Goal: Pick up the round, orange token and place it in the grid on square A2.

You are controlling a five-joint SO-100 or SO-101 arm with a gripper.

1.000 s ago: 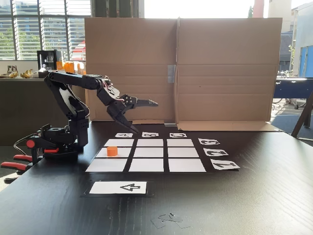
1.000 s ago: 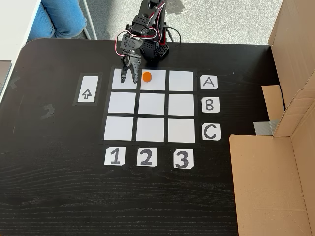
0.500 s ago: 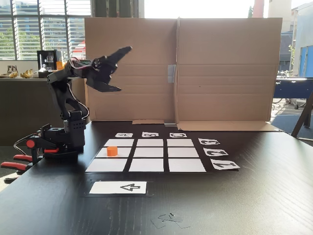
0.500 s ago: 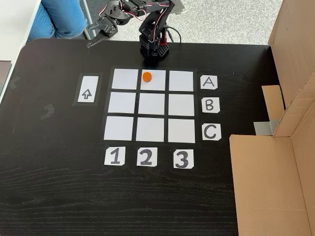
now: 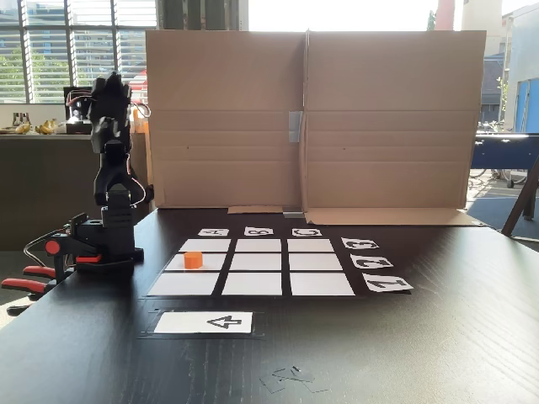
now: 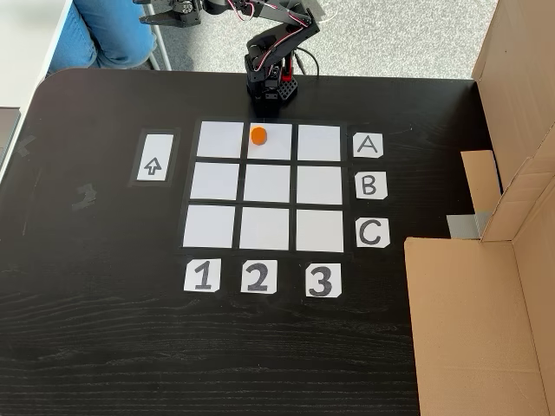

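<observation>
In a fixed view from above, the gripper (image 6: 154,12) is at the far left, raised beyond the counter (image 6: 95,329) edge; whether the jaws are apart or together I cannot tell. To the left, the arrow card (image 6: 153,166) lies beside the grid (image 6: 267,185). The token (image 6: 258,135) sits on square A2 (image 6: 276,147), near its left edge. The low fixed view shows the token (image 5: 193,260) well apart from the folded arm (image 5: 111,168).

Arm (image 5: 112,181) folded upright over base; gripper (image 6: 149,12) raised, jaws' state unclear.
</observation>
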